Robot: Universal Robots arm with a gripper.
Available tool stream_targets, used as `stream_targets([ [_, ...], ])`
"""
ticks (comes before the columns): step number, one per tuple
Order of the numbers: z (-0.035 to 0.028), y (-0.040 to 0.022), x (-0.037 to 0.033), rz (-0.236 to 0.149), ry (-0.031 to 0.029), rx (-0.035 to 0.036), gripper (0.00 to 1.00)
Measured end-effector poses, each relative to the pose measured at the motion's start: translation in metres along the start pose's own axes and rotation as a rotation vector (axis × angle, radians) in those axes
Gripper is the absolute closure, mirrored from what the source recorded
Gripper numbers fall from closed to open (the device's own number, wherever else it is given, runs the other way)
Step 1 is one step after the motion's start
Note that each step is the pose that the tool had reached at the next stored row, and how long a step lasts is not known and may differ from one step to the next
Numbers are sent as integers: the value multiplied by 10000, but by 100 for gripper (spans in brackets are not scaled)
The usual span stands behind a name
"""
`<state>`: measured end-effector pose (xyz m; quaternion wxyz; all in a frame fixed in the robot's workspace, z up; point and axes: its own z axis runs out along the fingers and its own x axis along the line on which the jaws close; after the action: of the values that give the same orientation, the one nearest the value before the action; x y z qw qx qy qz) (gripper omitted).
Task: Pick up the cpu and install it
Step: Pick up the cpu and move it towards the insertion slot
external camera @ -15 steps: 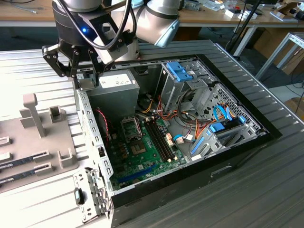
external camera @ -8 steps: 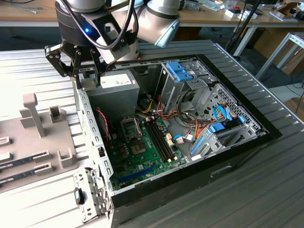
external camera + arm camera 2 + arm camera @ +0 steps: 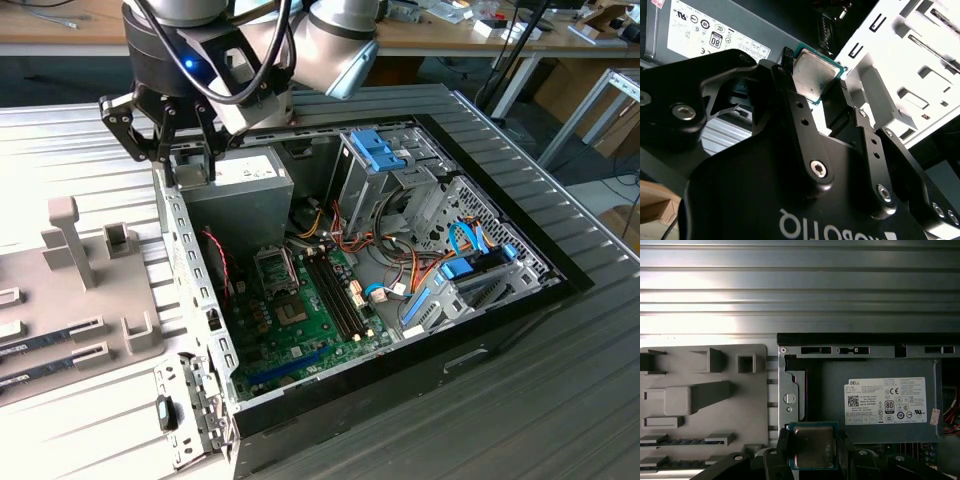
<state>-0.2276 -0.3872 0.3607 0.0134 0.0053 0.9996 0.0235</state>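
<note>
Over the case (image 3: 186, 258) rim, jaws grip cpu (image 3: 812, 75).

There is one cpu (image 3: 812, 75), held by one end effector (image 3: 190, 165) with two black fingers (image 3: 800, 120). One open computer case (image 3: 560, 280) lies on one ribbed metal tabletop (image 3: 560, 400). Inside the case are one grey power-supply box (image 3: 240, 195), one green motherboard (image 3: 300, 320) and one dark socket frame (image 3: 273, 268). Beside the case is one grey fixture tray (image 3: 755, 405), with two memory sticks (image 3: 680, 442) in its slots. One robot arm (image 3: 335, 40) is in view.
</note>
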Motion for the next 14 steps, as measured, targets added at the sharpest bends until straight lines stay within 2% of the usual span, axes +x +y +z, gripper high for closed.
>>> stream_targets([
  [14,7,0,-73,0,0,0,53],
])
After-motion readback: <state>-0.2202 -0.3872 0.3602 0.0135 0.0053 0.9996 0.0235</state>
